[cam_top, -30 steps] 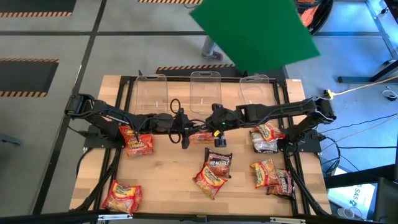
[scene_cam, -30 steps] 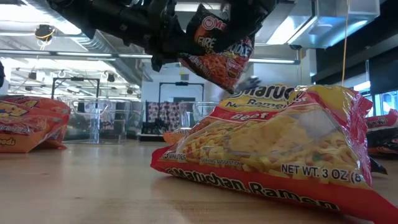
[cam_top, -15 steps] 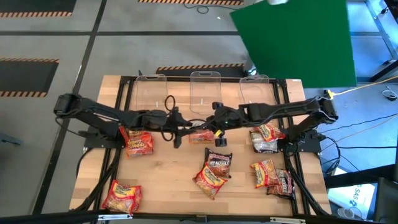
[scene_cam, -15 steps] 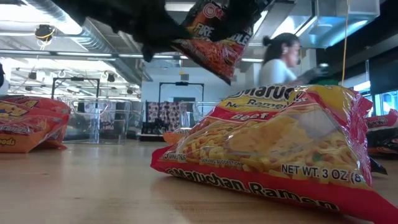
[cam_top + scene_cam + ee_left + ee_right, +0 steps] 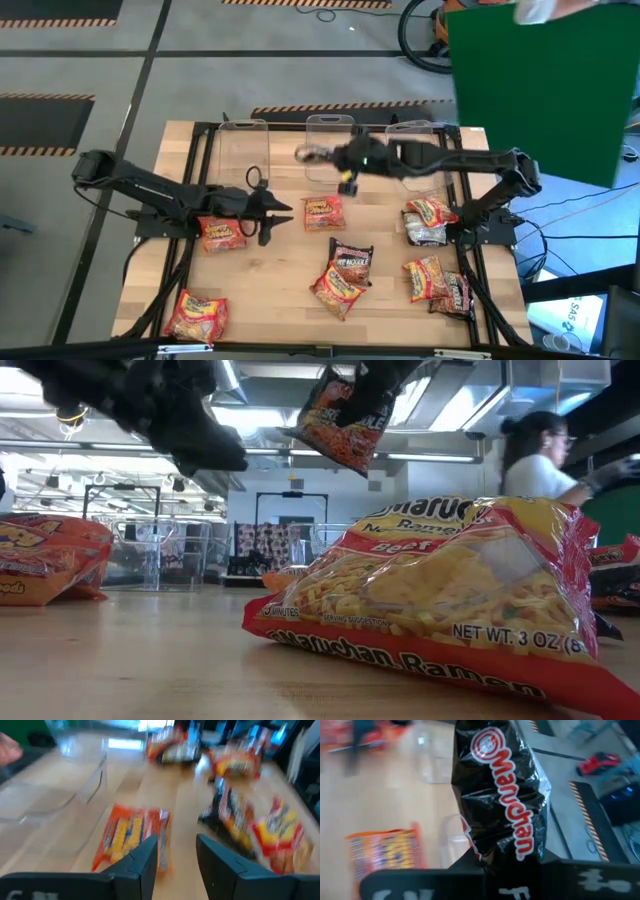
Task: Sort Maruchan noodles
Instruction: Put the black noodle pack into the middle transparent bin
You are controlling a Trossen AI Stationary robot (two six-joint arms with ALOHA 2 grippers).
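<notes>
Noodle packets lie scattered on the wooden table (image 5: 270, 270). One dark packet (image 5: 502, 795) is clamped in the right gripper (image 5: 312, 153), raised above the middle clear bin (image 5: 331, 135) at the table's far edge; in the low view it hangs in the air. An orange packet (image 5: 322, 212) lies flat just in front of that bin. The left gripper (image 5: 283, 213) hovers beside the orange packet, fingers (image 5: 145, 862) parted, holding nothing. A second orange packet (image 5: 222, 232) lies under the left arm. Farther from the middle bin, a dark packet (image 5: 351, 260) overlaps a yellow-red one (image 5: 334, 290). A person (image 5: 545, 460) stands beyond the table.
</notes>
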